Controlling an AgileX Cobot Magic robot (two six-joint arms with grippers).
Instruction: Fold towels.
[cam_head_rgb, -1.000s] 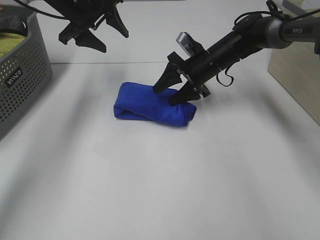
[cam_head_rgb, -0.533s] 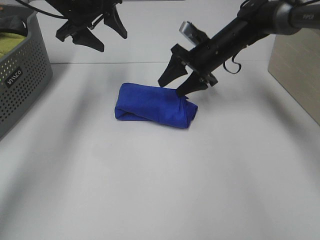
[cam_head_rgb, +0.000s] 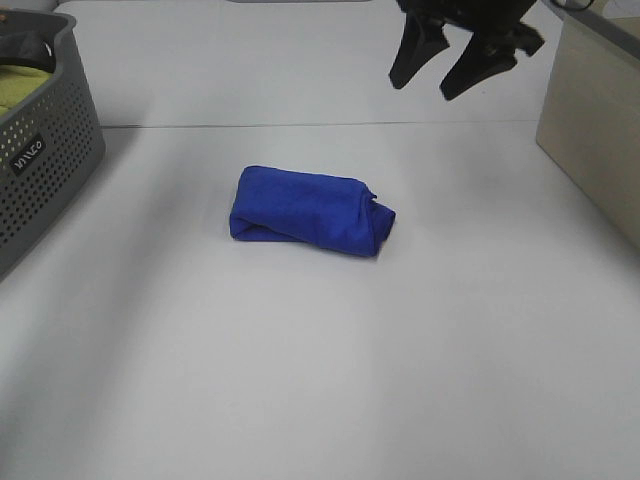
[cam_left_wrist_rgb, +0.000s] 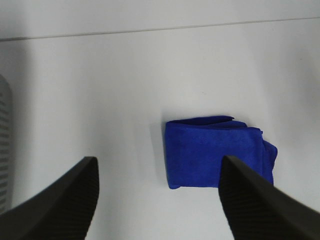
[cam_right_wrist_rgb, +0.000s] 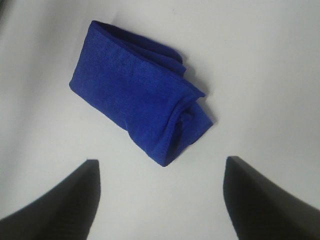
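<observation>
The royal-blue towel (cam_head_rgb: 309, 210) lies folded into a thick small bundle on the white table (cam_head_rgb: 300, 380), near the middle. It also shows in the left wrist view (cam_left_wrist_rgb: 215, 150) and the right wrist view (cam_right_wrist_rgb: 137, 92). My right gripper (cam_head_rgb: 445, 72) is open and empty, raised high above and behind the towel's right end. My left gripper is out of the high view; its wrist view shows its fingers (cam_left_wrist_rgb: 55, 202) spread wide, well above the table, with nothing between them.
A grey perforated basket (cam_head_rgb: 45, 150) holding a yellow-green cloth (cam_head_rgb: 22, 85) stands at the left edge. A beige box (cam_head_rgb: 595, 120) stands at the right edge. A thin seam crosses the white tabletop behind the towel.
My right gripper let go of the towel's right end and rose up and back. My left arm lifted out of the high view. The towel stays folded in place.
</observation>
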